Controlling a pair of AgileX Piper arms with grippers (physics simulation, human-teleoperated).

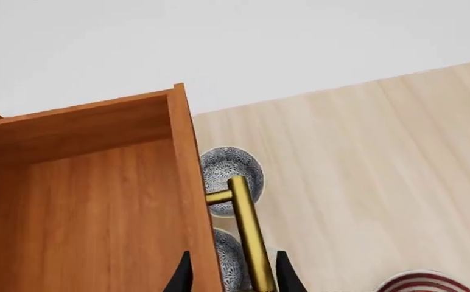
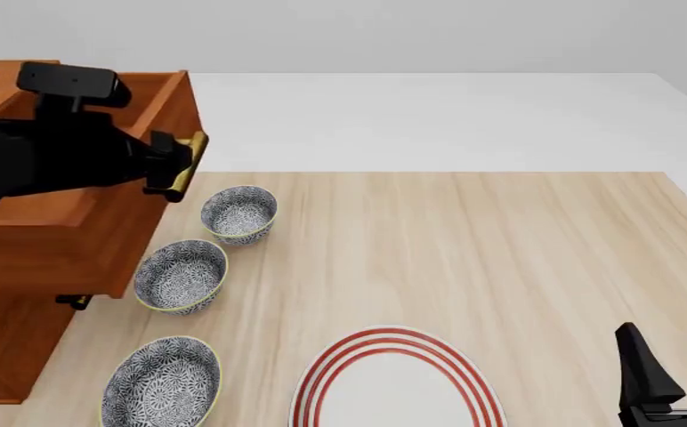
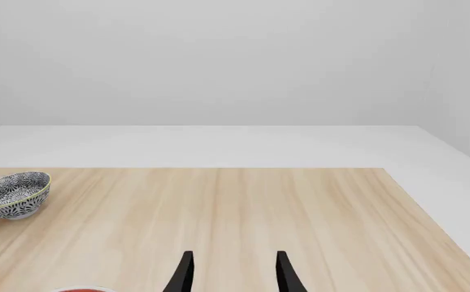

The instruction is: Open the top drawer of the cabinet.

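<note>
The cabinet (image 2: 5, 356) stands at the table's left edge. Its top drawer (image 2: 83, 240) is pulled well out, and its plain wooden inside shows in the left wrist view (image 1: 81, 201). The brass bar handle (image 2: 189, 165) is on the drawer's front, also seen in the left wrist view (image 1: 251, 237). My left gripper (image 2: 175, 169) is at the handle. In the left wrist view, my left gripper (image 1: 233, 255) has its fingers spread wide, with the bar between them near one finger. My right gripper (image 2: 676, 360) is open and empty at the table's near right corner, as the right wrist view (image 3: 233, 255) shows.
Three patterned bowls sit in a row beside the cabinet: the far one (image 2: 239, 213), the middle one (image 2: 181, 274) and the near one (image 2: 162, 382). A red-ringed white plate (image 2: 397, 382) lies at the front middle. The table (image 2: 498, 249) is light wood.
</note>
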